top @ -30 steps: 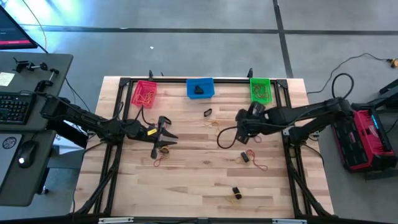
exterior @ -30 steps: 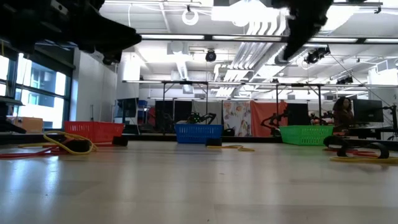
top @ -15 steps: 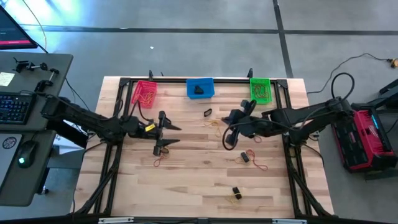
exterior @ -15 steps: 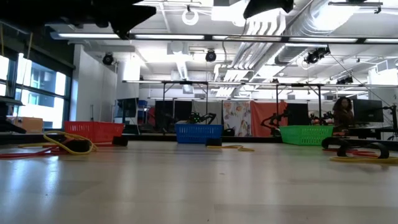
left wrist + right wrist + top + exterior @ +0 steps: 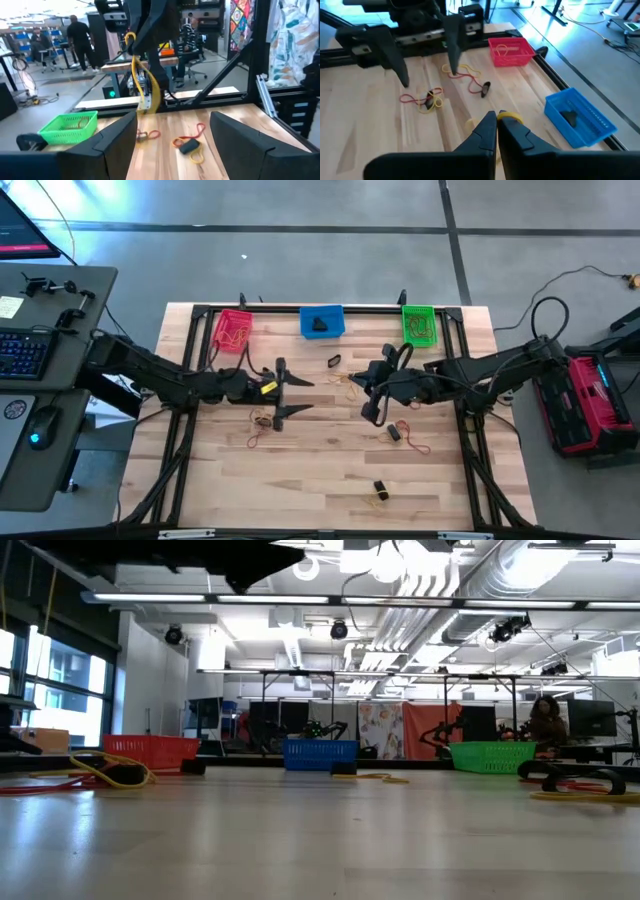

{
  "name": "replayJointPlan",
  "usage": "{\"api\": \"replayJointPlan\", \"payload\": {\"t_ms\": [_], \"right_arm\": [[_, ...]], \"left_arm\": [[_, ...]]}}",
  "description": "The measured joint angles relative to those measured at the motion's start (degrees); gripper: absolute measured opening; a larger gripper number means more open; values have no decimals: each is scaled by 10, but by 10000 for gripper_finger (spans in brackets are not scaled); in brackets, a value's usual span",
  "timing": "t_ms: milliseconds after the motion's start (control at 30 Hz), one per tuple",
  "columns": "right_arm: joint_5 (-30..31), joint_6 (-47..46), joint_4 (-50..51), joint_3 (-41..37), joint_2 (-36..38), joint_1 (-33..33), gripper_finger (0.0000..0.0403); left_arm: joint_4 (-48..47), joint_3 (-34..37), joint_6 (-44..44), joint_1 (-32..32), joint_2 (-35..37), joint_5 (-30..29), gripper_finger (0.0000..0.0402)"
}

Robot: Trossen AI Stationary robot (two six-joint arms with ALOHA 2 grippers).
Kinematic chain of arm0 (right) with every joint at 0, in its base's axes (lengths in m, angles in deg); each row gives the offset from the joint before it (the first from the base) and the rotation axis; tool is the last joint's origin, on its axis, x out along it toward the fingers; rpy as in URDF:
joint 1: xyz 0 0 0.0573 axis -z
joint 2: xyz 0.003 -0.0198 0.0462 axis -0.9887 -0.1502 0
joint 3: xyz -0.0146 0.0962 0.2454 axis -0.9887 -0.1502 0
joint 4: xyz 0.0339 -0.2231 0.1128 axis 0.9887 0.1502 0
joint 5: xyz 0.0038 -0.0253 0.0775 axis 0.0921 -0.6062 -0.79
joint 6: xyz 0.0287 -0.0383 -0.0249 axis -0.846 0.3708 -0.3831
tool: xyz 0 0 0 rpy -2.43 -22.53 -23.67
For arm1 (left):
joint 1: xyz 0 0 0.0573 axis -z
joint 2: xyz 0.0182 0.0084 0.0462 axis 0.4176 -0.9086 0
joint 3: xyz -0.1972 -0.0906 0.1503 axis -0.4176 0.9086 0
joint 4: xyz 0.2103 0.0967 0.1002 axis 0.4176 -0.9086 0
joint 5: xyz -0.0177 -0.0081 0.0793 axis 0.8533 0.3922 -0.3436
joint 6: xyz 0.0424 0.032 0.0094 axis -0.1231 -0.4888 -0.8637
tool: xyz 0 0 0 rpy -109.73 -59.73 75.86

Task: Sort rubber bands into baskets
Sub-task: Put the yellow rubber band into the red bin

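My right gripper (image 5: 366, 390) is over the table's middle, shut on a thin yellow-tan rubber band (image 5: 510, 118). My left gripper (image 5: 291, 397) is open and empty, level, left of it and facing it; it also shows in the right wrist view (image 5: 422, 55). The red-pink basket (image 5: 232, 330), blue basket (image 5: 322, 321) and green basket (image 5: 419, 325) stand along the far edge. Loose bands lie on the table: a black one (image 5: 334, 361), a yellow one (image 5: 345, 378), a red and yellow cluster (image 5: 263, 420), and black and red ones (image 5: 396, 431). My right gripper pinches the yellow-tan band between its two fingertips (image 5: 490, 127), where a short curve of the band (image 5: 510, 118) shows beside them. The fingers point toward the table's left. In the left wrist view the band (image 5: 143, 80) hangs slack below the gripper.
More bands lie near the front: a black and yellow pair (image 5: 380, 490) and a red loop (image 5: 253, 442). A dark frame (image 5: 300, 308) runs round the table's edges. Each basket holds some bands. People and desks show in the room beyond.
My left gripper has gone toward the table's right edge, opening much wider. My right gripper has gone a little toward the table's left, and its arm has left the top of the low view.
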Motion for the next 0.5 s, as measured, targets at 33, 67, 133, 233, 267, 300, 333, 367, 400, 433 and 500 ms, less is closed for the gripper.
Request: {"api": "replayJointPlan", "payload": {"t_ms": [33,67,133,233,267,300,333,367,400,433,500], "right_arm": [[0,0,-2,0,0,-3,0],[0,0,-5,0,0,-5,0],[0,0,-11,0,0,-11,0],[0,5,-20,0,0,-19,0],[0,8,-22,0,0,-21,0],[0,9,-24,0,0,-23,0],[1,9,-24,0,0,-25,0],[3,9,-23,0,0,-27,0],[4,9,-23,0,0,-28,0],[4,9,-23,0,0,-29,0],[4,9,-23,0,0,-32,0]], "left_arm": [[-1,-9,-5,0,-10,0,246],[-2,-20,-7,0,-19,-1,248],[-1,-41,-12,-1,-39,-10,251],[-2,-71,-13,-4,-67,-15,261],[-2,-80,-10,-4,-76,-15,265],[-2,-88,-10,-4,-83,-15,269],[-2,-97,-10,-4,-92,-13,273],[-3,-106,-10,-4,-100,-8,276],[-3,-114,-10,-4,-108,-6,279],[-4,-124,-10,-4,-116,-6,281],[-4,-138,-14,-6,-130,-9,285]]}}
